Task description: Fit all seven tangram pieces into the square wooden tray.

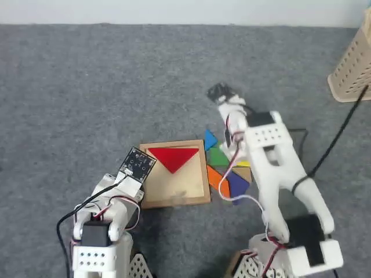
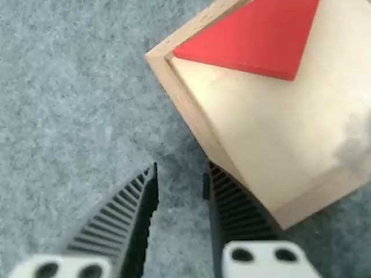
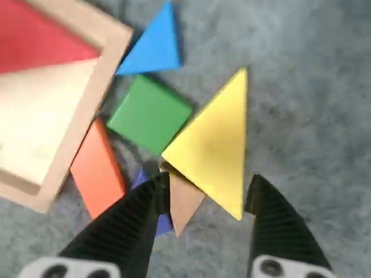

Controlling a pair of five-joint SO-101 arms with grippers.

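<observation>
R end effector (image 3: pixel 208 179) (spread), yellow triangle (image 3: pixel 214 139)

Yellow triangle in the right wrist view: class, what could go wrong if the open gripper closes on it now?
The right gripper straddles the yellow triangle, which seems to overlap a tan triangle; closing may catch or shove both. The green square sits against the yellow edge and could be dragged along. The left gripper sits near the tray corner and might nudge it.
</observation>
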